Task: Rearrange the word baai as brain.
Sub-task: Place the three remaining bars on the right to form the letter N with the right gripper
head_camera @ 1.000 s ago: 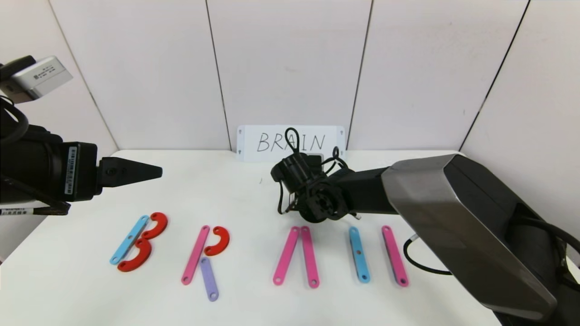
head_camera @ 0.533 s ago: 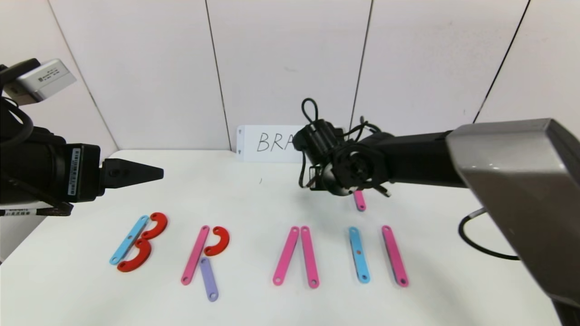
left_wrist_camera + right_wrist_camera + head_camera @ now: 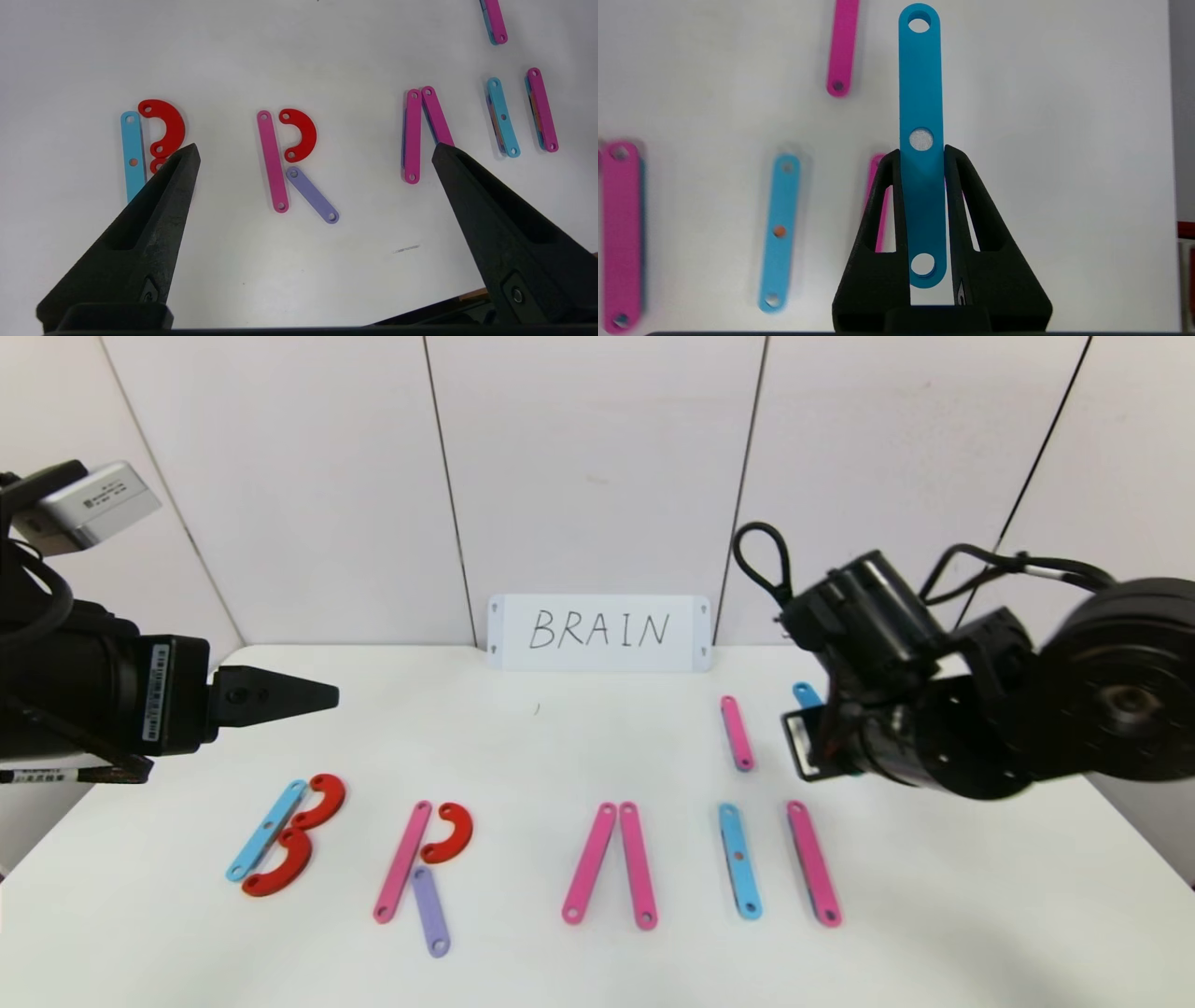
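Note:
On the white table (image 3: 560, 747) lie a blue-and-red B (image 3: 266, 829), a pink-red-purple R (image 3: 403, 861), a pink two-strip A (image 3: 590, 863), a blue I (image 3: 739, 861) and one pink strip (image 3: 814, 863). A loose pink strip (image 3: 736, 733) lies behind the I. My right gripper (image 3: 921, 156) is shut on a blue strip (image 3: 920, 93), held in the air above the right of the table; the strip's tip shows in the head view (image 3: 805, 693). My left gripper (image 3: 314, 149) is wide open and empty, hovering at the left above the B.
A white card (image 3: 597, 632) with handwritten BRAIN stands against the back wall. Wall panels close the table at the back and sides. Bare table lies to the right of the pink strip (image 3: 1064, 163).
My right arm has swung from above the A to the right and upward with the blue strip in its jaws, uncovering the card and the loose pink strip. The left arm has hardly moved.

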`<action>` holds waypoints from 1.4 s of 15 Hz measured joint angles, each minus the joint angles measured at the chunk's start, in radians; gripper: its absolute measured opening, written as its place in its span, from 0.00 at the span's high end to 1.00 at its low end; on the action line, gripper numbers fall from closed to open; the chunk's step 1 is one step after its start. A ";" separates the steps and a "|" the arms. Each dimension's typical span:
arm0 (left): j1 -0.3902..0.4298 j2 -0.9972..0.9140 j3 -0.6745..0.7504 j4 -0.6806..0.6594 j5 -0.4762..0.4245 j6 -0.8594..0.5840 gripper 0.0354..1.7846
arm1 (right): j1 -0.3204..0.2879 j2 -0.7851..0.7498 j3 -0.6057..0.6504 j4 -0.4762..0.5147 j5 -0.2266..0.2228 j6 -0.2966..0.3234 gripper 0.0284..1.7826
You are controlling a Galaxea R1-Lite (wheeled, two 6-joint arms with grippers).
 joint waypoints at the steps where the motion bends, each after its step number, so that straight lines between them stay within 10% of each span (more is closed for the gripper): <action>1: 0.000 0.000 0.000 0.000 0.000 0.006 0.03 | -0.001 -0.071 0.102 -0.018 0.000 -0.026 0.86; 8: -0.002 -0.002 0.003 0.001 -0.001 0.011 0.03 | -0.015 -0.369 0.628 -0.410 0.035 -0.150 0.86; 12: -0.002 0.000 0.003 0.001 0.000 0.011 0.03 | -0.008 -0.404 0.787 -0.668 0.153 -0.150 0.86; 21: -0.002 0.003 0.003 0.001 0.000 0.011 0.03 | -0.019 -0.423 0.911 -0.683 0.327 -0.131 0.86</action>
